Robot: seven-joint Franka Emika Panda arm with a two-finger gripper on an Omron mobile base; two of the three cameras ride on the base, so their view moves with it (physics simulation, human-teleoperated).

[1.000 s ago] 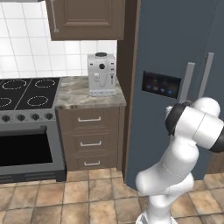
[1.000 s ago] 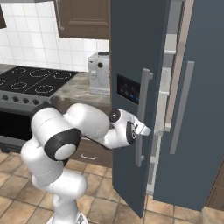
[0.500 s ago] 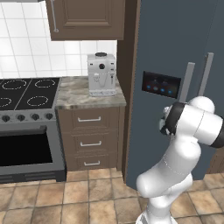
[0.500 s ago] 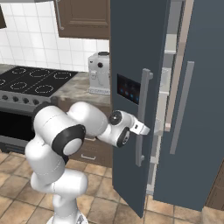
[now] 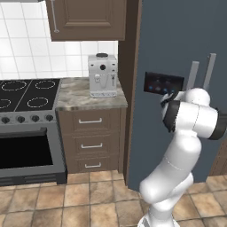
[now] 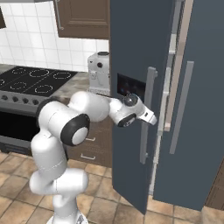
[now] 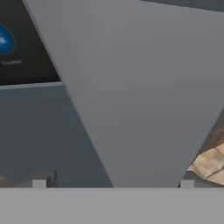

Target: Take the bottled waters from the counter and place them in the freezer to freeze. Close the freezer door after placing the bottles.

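Left base view, as I log it left to right: stove (image 5: 26, 95), stone counter (image 5: 75, 95) carrying a coffee machine (image 5: 102, 74), brown drawers (image 5: 91, 139), then the freezer door (image 6: 131, 52) standing ajar. My gripper (image 7: 113, 181), fingers spread wide and empty, straddles its handle (image 6: 146, 116). Tiled floor (image 5: 88, 204) below.
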